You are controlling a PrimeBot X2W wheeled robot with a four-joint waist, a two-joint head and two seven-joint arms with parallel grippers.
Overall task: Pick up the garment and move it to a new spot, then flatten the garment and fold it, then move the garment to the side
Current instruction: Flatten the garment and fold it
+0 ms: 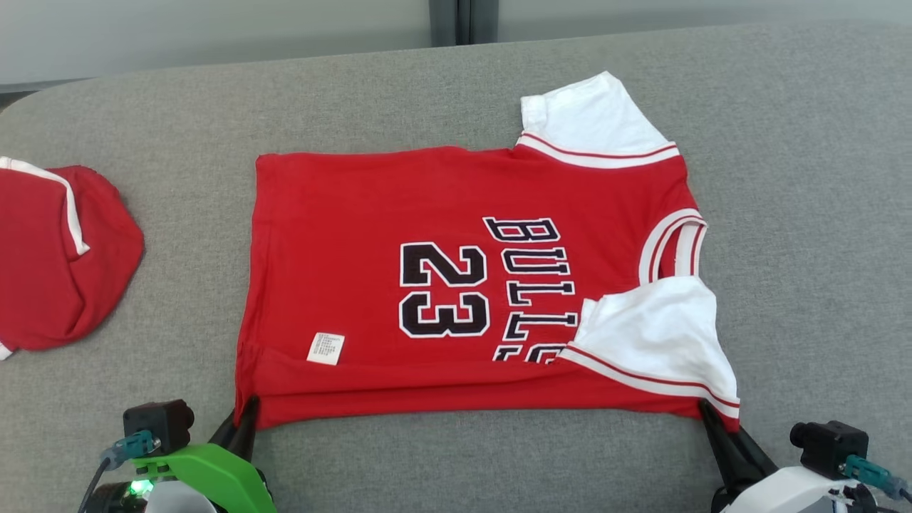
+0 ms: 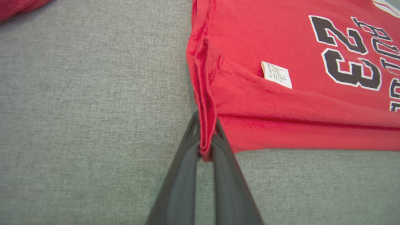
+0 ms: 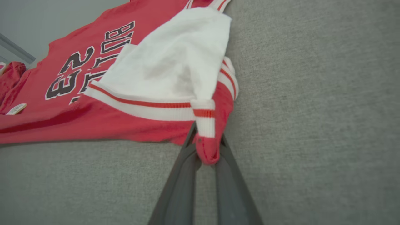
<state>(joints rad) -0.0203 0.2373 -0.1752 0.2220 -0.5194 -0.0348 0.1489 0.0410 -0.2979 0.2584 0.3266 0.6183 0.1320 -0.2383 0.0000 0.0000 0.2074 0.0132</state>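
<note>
While the jersey [image 1: 370, 235] lies spread on the grey surface [image 1: 819, 214], I have my left gripper [image 1: 247, 413] pinching its near hem corner and my right gripper [image 1: 705, 412] clamped on the near sleeve corner. Another red garment [image 1: 57, 263] sits apart on the left.

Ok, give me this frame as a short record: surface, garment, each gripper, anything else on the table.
surface: grey fabric top
garment: red jersey, spread flat, print up, near white sleeve folded onto it
left gripper: shut on jersey's near hem corner
right gripper: shut on jersey's near sleeve corner
other: second red garment, bunched, far left, apart from jersey
</note>
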